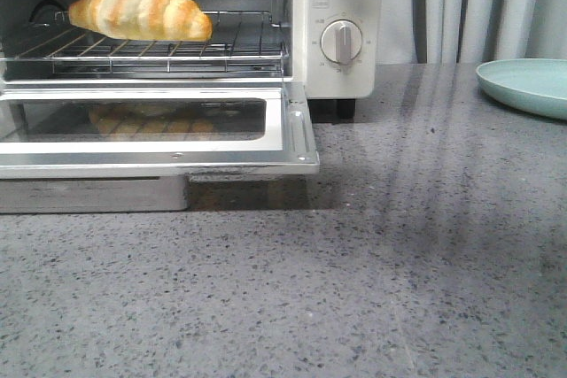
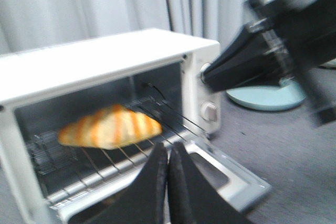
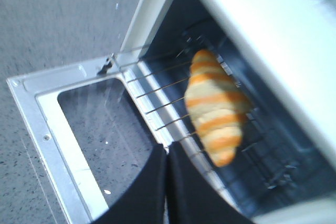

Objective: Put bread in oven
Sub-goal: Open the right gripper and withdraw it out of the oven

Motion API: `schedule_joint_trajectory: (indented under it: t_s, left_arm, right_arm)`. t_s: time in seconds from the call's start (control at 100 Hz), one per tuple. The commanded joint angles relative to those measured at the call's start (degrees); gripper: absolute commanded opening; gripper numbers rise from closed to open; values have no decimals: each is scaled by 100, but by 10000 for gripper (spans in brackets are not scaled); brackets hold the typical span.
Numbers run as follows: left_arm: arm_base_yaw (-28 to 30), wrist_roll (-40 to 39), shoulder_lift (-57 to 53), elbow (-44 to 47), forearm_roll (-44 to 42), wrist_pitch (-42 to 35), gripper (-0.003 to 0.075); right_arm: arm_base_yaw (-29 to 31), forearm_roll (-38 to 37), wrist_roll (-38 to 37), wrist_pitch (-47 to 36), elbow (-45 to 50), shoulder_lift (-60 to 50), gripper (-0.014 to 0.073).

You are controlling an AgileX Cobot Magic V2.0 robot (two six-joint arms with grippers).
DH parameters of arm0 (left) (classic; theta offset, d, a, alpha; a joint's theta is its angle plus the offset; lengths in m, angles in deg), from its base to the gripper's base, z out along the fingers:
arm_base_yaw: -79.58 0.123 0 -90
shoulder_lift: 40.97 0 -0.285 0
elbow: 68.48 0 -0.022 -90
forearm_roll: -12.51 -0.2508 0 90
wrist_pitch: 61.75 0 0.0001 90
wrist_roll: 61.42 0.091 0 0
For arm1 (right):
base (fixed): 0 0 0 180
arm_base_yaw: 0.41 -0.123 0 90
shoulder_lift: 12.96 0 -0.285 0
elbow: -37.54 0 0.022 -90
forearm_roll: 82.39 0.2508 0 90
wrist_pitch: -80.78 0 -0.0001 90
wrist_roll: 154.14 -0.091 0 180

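The bread (image 1: pixel 140 9) lies on the wire rack (image 1: pixel 168 50) inside the oven (image 1: pixel 337 24), its door (image 1: pixel 159 135) dropped open. Only the wrist views show the grippers: left gripper (image 2: pixel 168 174) and right gripper (image 3: pixel 167 177), both pressed closed and empty, just outside the rack, apart from the bread. No lettering is legible. A plate (image 1: pixel 527 84) sits at right.

The white toaster oven (image 1: pixel 332 24) runs off the front view's top and left edges; the pale green plate (image 1: pixel 529 84) is clipped at right; both wrist views are blurred.
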Motion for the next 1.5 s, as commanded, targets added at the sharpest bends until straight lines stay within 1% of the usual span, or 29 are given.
schedule_joint_trajectory:
  t_s: [0.0, 0.08, 0.18, 0.25, 0.34, 0.43, 0.5, 0.55, 0.61, 0.74, 0.84, 1.49]
  left_arm:
    - [-16, -65, -117, -66, -226, -634, -22]
    - [-16, -65, -271, 121, -362, -781, -22]
    - [-16, -65, -317, 315, -366, -822, -22]
    - [-16, -65, -317, 413, -247, -822, -22]
    - [-16, -65, -317, 497, -84, -875, -21]
    - [-16, -65, -317, 508, -54, -897, -22]
    - [-16, -65, -317, 508, -54, -911, -21]
    - [-16, -65, -317, 508, -54, -911, -22]
    - [-16, -65, -317, 508, -54, -911, -21]
    - [-16, -65, -317, 508, -46, -899, -21]
    - [-16, -65, -317, 508, -46, -875, -21]
    - [-16, -65, -317, 521, -46, -875, -21]
  right_arm:
    - [-3, -343, -32, -430, 340, -1011, -63]
    - [-3, -562, -32, -317, 892, -1977, -63]
    - [-3, -723, -32, 67, 1609, -3036, -63]
    - [-3, -746, -32, 242, 2085, -3846, -64]
    - [-3, -746, -32, 233, 2655, -4959, -64]
    - [-3, -774, -32, 347, 3031, -5910, -63]
    - [-3, -841, -32, 771, 3191, -6307, -64]
    - [-3, -891, -32, 1138, 3242, -6403, -64]
    - [-3, -927, -32, 1231, 3277, -6429, -64]
    - [-3, -959, -32, 760, 3274, -6417, -66]
    - [-3, -964, -32, 552, 3274, -6417, -69]
    - [-3, -964, -32, 567, 3274, -6417, -69]
